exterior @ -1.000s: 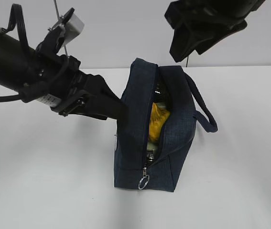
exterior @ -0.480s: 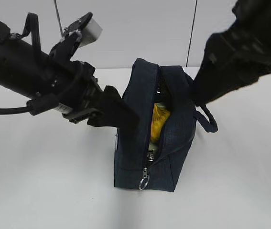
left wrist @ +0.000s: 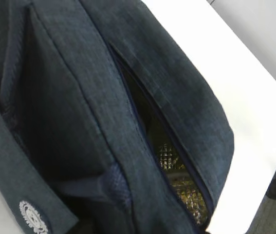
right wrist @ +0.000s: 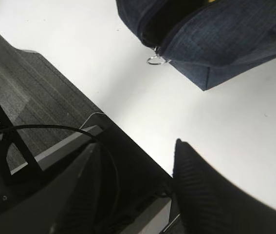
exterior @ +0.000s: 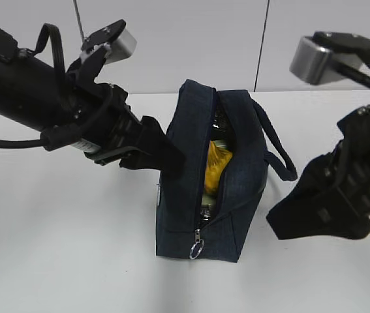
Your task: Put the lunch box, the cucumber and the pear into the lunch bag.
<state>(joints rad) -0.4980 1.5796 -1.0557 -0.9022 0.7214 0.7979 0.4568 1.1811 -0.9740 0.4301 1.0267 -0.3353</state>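
The navy lunch bag [exterior: 178, 195] stands upright mid-table, its zipper slot open at the top, ring pull [exterior: 196, 248] at the near end. A yellow-orange shape, seemingly the pear [exterior: 216, 166], shows in the slot. A dark green glimpse above it may be the cucumber [exterior: 218, 122]. The lunch box is hidden. My left gripper [exterior: 171, 156] is part open on the bag's left side. The left wrist view is filled by the bag [left wrist: 79, 97] and silvery lining [left wrist: 176, 178]. My right gripper [exterior: 282, 225] is open and empty, well above the table at the bag's right, apart from it.
The bag's loop handle [exterior: 277, 147] hangs toward my right arm. The white table [exterior: 54, 261] surrounds the bag. In the right wrist view the bag's end [right wrist: 225, 44], ring pull [right wrist: 156, 60], the table's front edge [right wrist: 128, 141] and dark floor [right wrist: 26, 97] show.
My right arm has swung from high behind the bag a little down, still well above the table, at the bag's lower right. My left gripper stays on the bag's side; the bag has not moved.
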